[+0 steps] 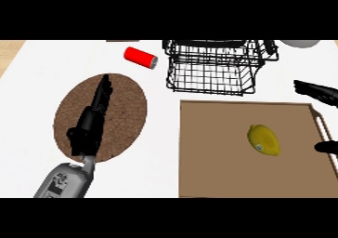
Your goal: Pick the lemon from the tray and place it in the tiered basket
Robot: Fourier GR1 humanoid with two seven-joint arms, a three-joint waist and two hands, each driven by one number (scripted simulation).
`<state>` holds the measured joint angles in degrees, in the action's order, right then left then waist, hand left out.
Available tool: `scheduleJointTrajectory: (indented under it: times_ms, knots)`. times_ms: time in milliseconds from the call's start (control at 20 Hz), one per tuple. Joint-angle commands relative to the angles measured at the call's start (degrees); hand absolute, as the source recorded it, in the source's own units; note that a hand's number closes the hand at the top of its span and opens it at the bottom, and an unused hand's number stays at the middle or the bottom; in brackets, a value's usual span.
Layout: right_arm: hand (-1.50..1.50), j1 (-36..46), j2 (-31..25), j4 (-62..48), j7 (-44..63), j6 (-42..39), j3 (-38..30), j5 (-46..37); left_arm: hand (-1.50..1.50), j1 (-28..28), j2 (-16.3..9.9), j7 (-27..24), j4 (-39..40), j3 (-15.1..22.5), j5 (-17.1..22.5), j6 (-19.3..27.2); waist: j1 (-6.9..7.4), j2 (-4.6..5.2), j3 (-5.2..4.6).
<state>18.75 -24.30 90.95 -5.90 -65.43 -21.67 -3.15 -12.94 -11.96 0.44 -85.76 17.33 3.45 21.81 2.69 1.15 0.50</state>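
A yellow lemon (263,139) lies on the brown tray (220,158), right of the tray's middle. Behind the tray stands the black wire tiered basket (216,67). My right hand (325,95) comes in from the right edge, open, its fingers spread above the tray's right rim and its thumb (329,148) lower down; the lemon lies to its left, untouched. My left hand (95,116) stretches open over a round brown mat, fingers straight, pointing away from me.
A round brown mat (131,116) lies left of the tray. A red can (141,57) lies on its side at the back, left of the basket. A grey round thing shows at the back right.
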Motion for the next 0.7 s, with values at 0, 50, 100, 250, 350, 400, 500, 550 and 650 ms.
scheduleJointTrajectory:
  times_ms: [0,50,100,250,350,400,500,550,650]
  knots:
    - [-1.5,-0.2,-1.3,-3.0,-12.5,-4.5,3.4,-4.4,0.0,0.8,-1.3,1.3,-2.0,-0.5,1.2,-1.9,0.63,-0.16,0.01]
    - [-1.5,-0.5,-1.1,-3.1,-13.6,-3.8,5.6,-5.9,0.0,-0.4,-1.2,0.9,-0.8,-1.5,0.7,-0.9,0.07,-0.16,-0.07]
    - [-1.5,-0.6,-0.6,-2.9,-14.4,-1.8,7.4,-7.6,0.0,0.0,-0.8,0.9,-0.9,-0.3,-0.4,-0.5,0.27,-0.13,-0.02]
    - [-1.5,-1.8,-3.4,-5.6,-19.6,1.2,9.0,-9.8,0.0,1.6,-0.4,1.4,-2.3,-0.1,0.1,-0.6,0.3,-0.21,-0.03]
    - [-1.5,-1.8,-4.2,-6.8,-23.0,4.1,11.9,-11.8,0.0,1.0,0.0,0.4,-0.5,0.0,-0.5,-0.5,-0.03,-0.14,-0.08]
    - [-1.5,-1.2,-4.3,-7.9,-24.5,6.4,13.8,-13.5,0.0,1.0,-0.3,0.4,-0.9,-0.2,-0.6,-0.8,-0.15,-0.3,-0.16]
    - [-1.5,-3.4,-4.3,-8.9,-28.2,10.9,17.4,-16.5,0.0,1.8,-0.2,-1.5,-0.1,-0.5,-0.5,-1.0,-0.08,-0.15,-0.13]
    - [-1.5,-0.3,-5.7,-12.6,-29.7,11.5,17.3,-15.8,0.0,1.1,-0.8,0.6,-1.4,-0.9,0.0,-1.5,0.13,-0.29,-0.19]
    - [-1.5,0.1,-7.5,-16.3,-33.3,13.7,19.6,-16.9,0.0,-0.1,0.7,0.4,0.4,0.0,-1.1,-0.7,-0.16,-0.16,-0.21]
